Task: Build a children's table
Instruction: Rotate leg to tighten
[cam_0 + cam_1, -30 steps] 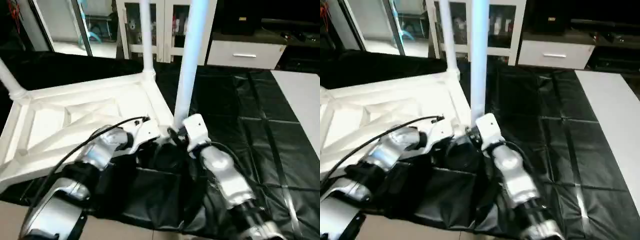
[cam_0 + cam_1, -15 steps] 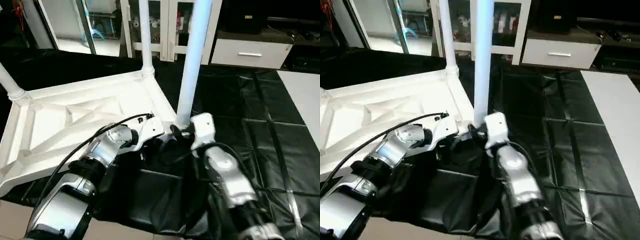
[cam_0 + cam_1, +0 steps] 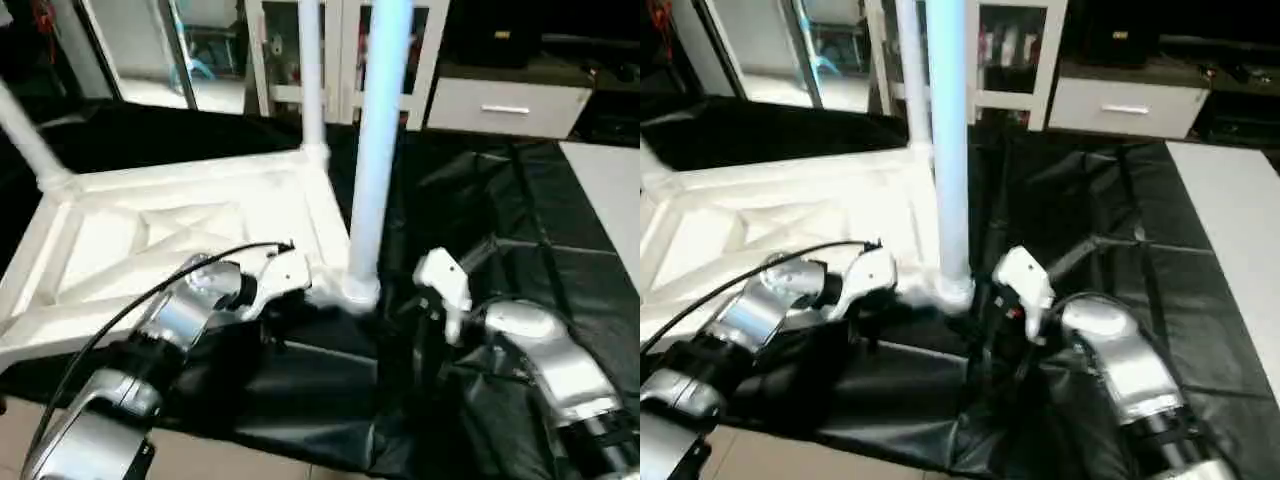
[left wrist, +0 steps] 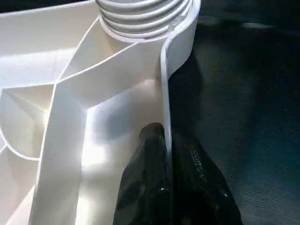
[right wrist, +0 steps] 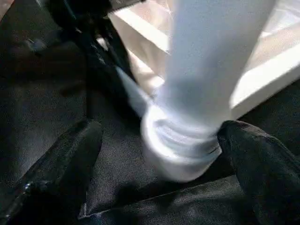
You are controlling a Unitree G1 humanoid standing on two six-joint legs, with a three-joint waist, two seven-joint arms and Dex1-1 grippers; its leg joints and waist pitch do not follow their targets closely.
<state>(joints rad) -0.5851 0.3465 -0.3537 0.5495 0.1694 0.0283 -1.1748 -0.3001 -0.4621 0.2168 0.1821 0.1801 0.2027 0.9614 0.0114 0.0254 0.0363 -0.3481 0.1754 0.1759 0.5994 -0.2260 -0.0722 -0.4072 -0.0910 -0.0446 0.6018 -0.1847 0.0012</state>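
Observation:
The white table top lies upside down on the black cloth, its X-ribs facing up. White tube legs stand in its sockets: one at the far left corner, one at the far right corner, and one at the near right corner. My left gripper is shut on the top's rim wall, just below the near right socket, one black finger on the inner side. My right gripper is open, its fingers wide apart on either side of that leg's flared base, not touching it.
The black-draped work table stretches to the right of the top. A white strip lies at its far right edge. White cabinets and a drawer unit stand behind the table. A black cable runs along my left forearm.
My right gripper has let go of the near right leg and drawn back from it to the right. The leg now stands by itself. The head camera has barely shifted.

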